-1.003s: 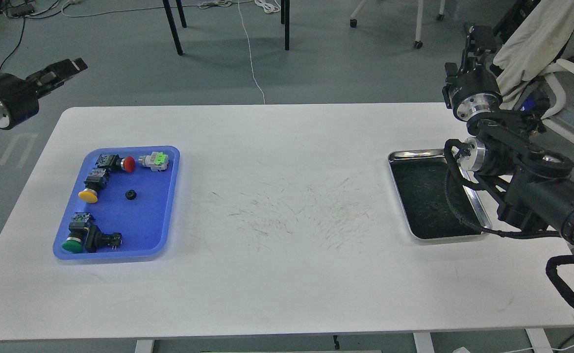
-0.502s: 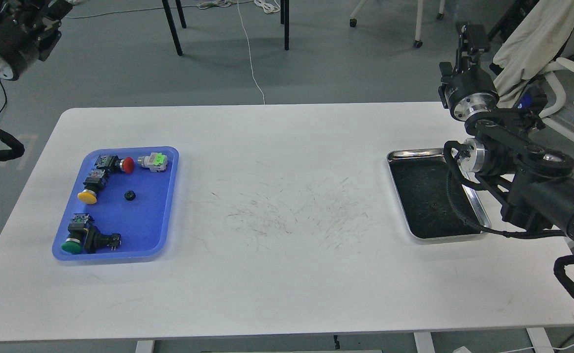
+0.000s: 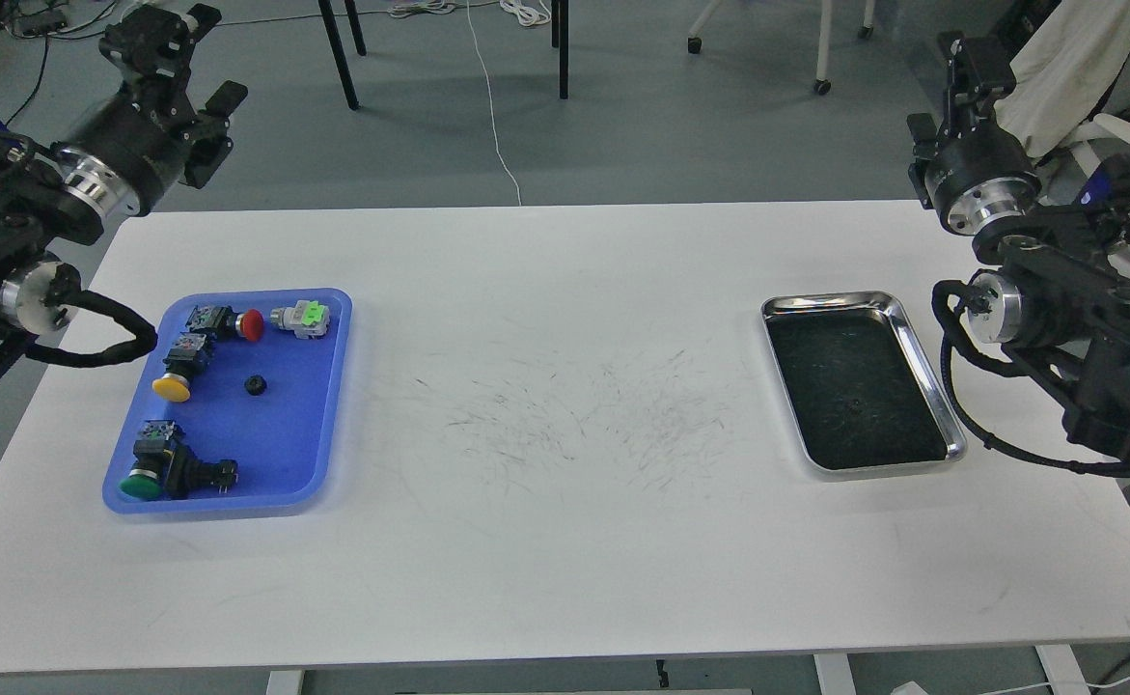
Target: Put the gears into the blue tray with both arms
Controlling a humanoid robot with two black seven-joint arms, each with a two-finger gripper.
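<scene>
A bright blue tray (image 3: 299,434) lies on the left side of the white table. One tiny black gear (image 3: 256,384) rests near its middle, among several coloured push-button switches. My left gripper (image 3: 167,27) is raised beyond the table's back left corner, well above and behind the tray; its fingers are spread wide open. Off the back right corner my right gripper (image 3: 972,58) points roughly level, seen end-on, nothing visible in it. A faint small dark spot (image 3: 855,406) in the silver tray may be another gear; I cannot tell.
A shiny silver tray (image 3: 917,343) with a dark bottom sits at the right of the table, beside my right arm's joints. Switches with red (image 3: 253,324), yellow (image 3: 172,387) and green (image 3: 141,485) caps lie in the blue tray. Chair legs and cables are on the floor behind.
My left arm has swung in and forward from the left edge to above the back left corner. My right arm has shifted right, uncovering the silver tray.
</scene>
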